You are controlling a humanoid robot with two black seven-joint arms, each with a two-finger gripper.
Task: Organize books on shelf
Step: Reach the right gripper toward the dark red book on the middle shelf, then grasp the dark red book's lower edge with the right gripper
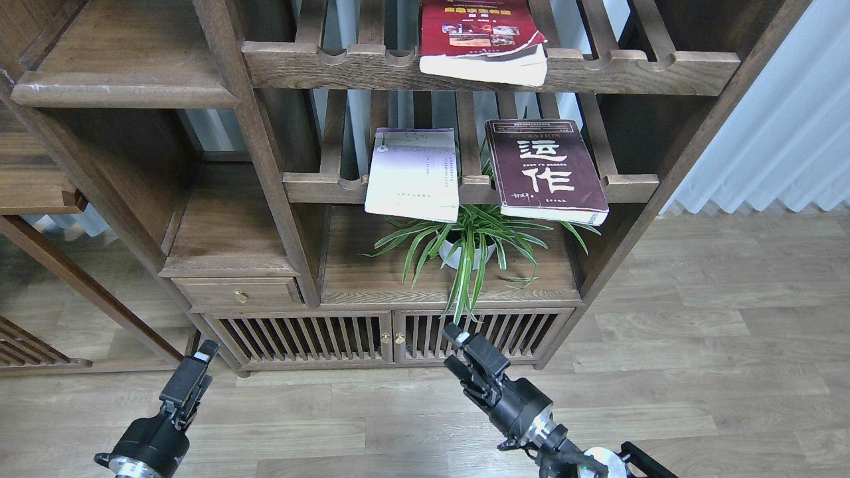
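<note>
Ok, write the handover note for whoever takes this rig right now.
Left end effector: up in the air, holding nothing; open or shut unclear.
Right end effector: open, empty, in front of the cabinet doors.
Red book: on the upper slatted rack, overhanging its front.
Pale book and maroon book: side by side on the lower rack, above the plant.
Solid shelf, upper left: no books.
Done: nothing. Left: all three books.

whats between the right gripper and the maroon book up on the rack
In the head view, the spider plant in its white pot sits between the right gripper and the maroon book.
</note>
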